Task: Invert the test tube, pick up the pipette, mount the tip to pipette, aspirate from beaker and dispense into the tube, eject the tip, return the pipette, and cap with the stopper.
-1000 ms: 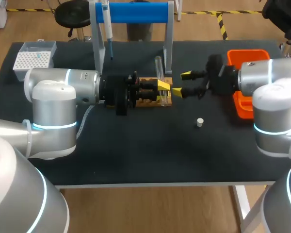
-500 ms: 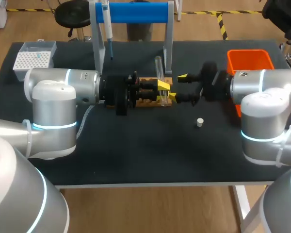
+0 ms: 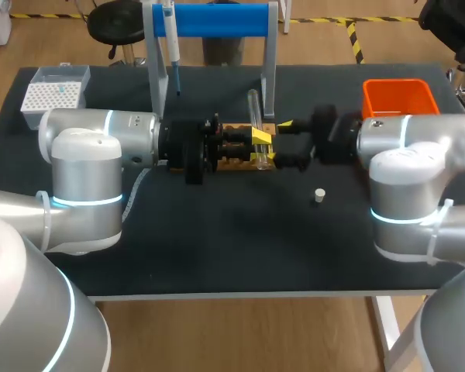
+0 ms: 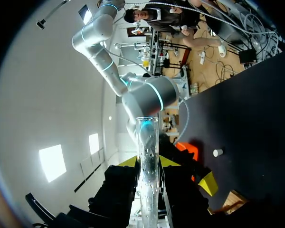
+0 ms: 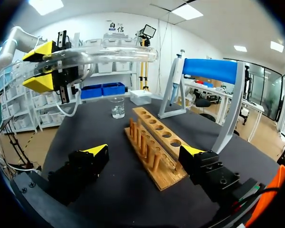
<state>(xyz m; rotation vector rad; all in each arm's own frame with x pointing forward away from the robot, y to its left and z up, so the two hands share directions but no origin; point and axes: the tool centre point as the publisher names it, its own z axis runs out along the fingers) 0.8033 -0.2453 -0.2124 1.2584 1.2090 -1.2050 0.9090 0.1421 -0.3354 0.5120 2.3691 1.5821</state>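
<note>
One each of test tube (image 3: 254, 108), pipette (image 3: 170, 35), stopper (image 3: 319, 195), beaker (image 5: 117, 107), rack (image 5: 156, 142), tip box (image 3: 56, 93) and bin (image 3: 399, 99) (orange)

Bright, even light from above; soft shadows.

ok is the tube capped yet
No, uncapped: the stopper lies loose on the table, away from the test tube in the left pincer.

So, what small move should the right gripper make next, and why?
Probably ease the open right gripper forward and down until its fingers flank the wooden rack, ready to grip it. The left gripper holds the clear glass test tube near the light wooden rack, and the right fingers do not yet touch it.
</note>
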